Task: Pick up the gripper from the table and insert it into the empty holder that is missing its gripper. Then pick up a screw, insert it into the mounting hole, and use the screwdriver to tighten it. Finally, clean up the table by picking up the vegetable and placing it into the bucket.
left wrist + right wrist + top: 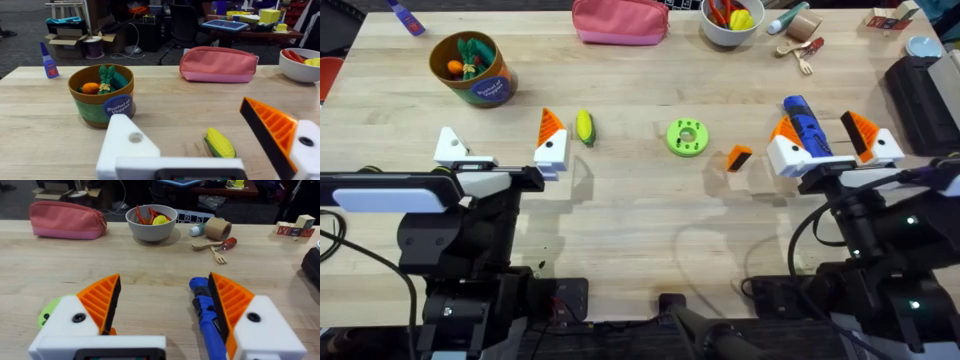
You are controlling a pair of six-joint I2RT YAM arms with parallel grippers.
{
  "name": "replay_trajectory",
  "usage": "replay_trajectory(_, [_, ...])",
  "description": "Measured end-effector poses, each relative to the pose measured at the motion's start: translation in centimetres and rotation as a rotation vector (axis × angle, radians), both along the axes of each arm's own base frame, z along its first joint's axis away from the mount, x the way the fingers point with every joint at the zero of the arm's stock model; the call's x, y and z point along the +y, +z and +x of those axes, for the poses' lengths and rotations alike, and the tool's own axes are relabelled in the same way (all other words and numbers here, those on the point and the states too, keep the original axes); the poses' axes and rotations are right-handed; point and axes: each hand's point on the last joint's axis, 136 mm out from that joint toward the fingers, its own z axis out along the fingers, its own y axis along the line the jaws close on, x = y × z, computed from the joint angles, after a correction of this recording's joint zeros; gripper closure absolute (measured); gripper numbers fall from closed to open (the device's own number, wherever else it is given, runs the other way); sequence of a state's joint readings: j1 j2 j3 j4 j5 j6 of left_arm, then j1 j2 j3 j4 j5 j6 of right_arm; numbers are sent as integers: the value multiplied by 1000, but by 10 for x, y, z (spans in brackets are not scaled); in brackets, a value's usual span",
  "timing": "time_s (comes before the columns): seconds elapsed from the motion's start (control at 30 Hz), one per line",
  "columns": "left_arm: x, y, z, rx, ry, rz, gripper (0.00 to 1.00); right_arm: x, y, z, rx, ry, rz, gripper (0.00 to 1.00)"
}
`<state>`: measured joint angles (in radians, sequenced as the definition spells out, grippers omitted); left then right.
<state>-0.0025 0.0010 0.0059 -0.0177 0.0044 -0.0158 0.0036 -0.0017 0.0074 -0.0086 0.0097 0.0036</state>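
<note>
Orange against pale wood: the loose gripper point(739, 157) lies on the surface point(640, 220), between the green disc point(687, 137) and the right tool point(828, 140), and nothing is touching it yet. The right tool stands released, both of its white mounts carrying orange wedges, with the blue screwdriver point(807, 125) lying between them on the wood, unclasped as far as one can judge. Across the way, the left tool point(500, 148) is released too, and there is the fault: one finger is the bare white holder point(450, 146), no wedge on it, while its partner wears orange.

So the first step looks barely begun. Judging from this layout, the right arm is the natural one for the pick, since the loose wedge sits just beside its inner finger. It would do well to clear the screwdriver first, come down squarely over the little part, and clench it across its flat sides so the orange base stays free to seat in the holder. A skewed pinch on something so small could flick it away.

Now the containers. The bucket point(469, 68) at the far left already holds orange and green toys. The vegetable point(584, 127) lies outside it, just beside the left tool's orange finger. The white bowl point(730, 20) at the back holds red and yellow pieces.
</note>
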Motion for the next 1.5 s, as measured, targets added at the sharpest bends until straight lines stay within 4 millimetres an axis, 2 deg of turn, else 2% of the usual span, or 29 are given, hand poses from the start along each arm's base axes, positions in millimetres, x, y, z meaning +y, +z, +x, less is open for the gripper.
replay_trajectory(0.27, [0,1,0,-3,0,0,15,0,3,0,-12,0,0,8])
replay_trajectory(0.33, [0,2,0,-7,0,0,15,0,17,1,-69,1,1,7])
replay_trajectory(0.43, [0,0,-1,8,0,-1,15,1,53,-1,-215,4,8,7])
replay_trajectory(0.5, [0,2,-3,27,1,-1,15,1,66,-3,-255,5,12,8])
replay_trajectory(0.63, [2,37,-13,22,9,0,16,1,85,-9,-260,5,16,8])
replay_trajectory(0.77, [5,76,-22,50,31,0,15,1,120,-20,-232,5,16,7])
replay_trajectory(0.9, [9,89,-20,197,54,5,15,1,141,-24,-121,4,15,8])
replay_trajectory(1.07, [13,92,-9,436,74,18,15,1,137,-13,99,3,15,8])
replay_trajectory(1.23, [14,90,8,614,78,27,15,1,117,0,350,1,14,9])
replay_trajectory(1.5, [14,65,35,847,76,36,15,1,85,9,685,-2,13,9])
